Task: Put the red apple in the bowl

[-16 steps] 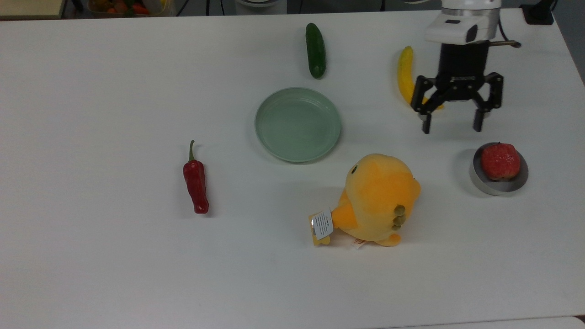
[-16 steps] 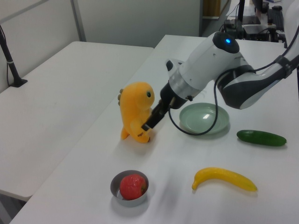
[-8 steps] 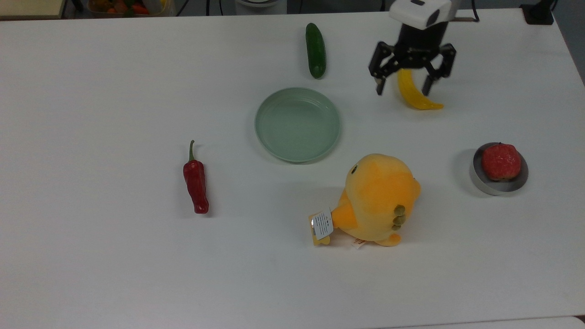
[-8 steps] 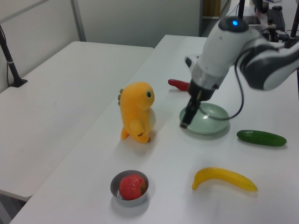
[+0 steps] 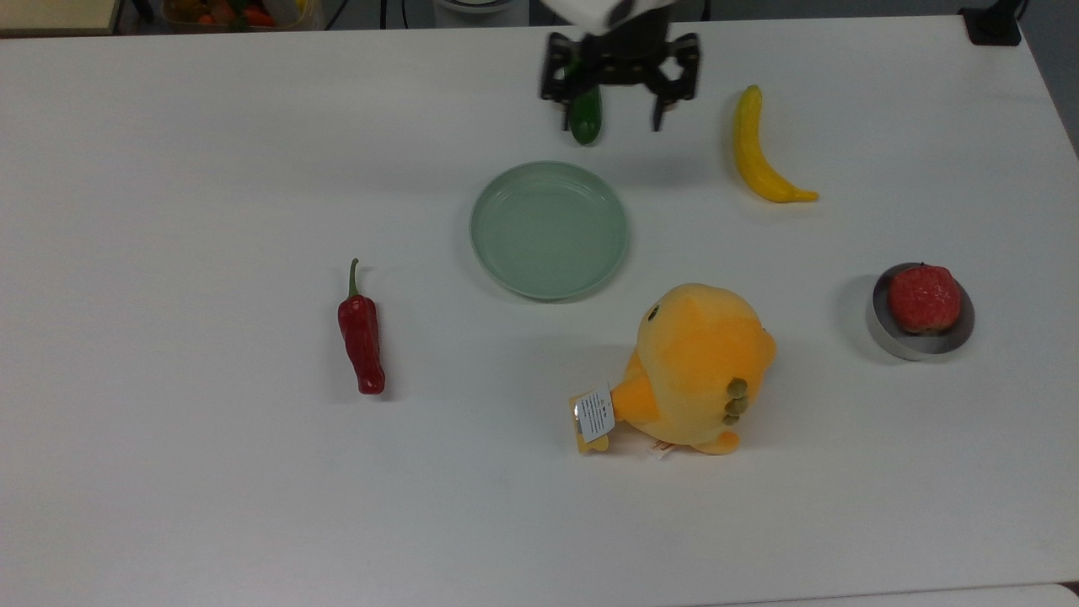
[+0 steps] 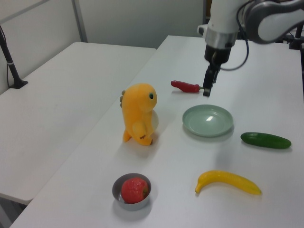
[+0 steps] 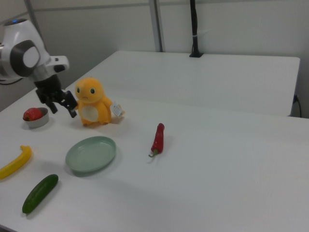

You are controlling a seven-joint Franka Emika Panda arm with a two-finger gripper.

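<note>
Moved: hand (image 5: 614,118) is carried from beside the bowl (image 5: 893,344) to the top view's far edge, fingers spread, nothing grasped.
Apple: red apple (image 5: 924,298) is seated in the bowl.
Risk: cucumber (image 5: 587,122) could be clipped beneath the hand.

- The white tag (image 5: 595,415) on the orange plush toy (image 5: 700,367) carries small dark print, but the letters cannot be read.
- A second, yellow tag sits under it; no words can be read there.
- No other text, brand or number can be read.

Apple (image 5: 924,298) in bowl (image 5: 887,337), plush toy (image 5: 700,367) right of top view's centre
</note>
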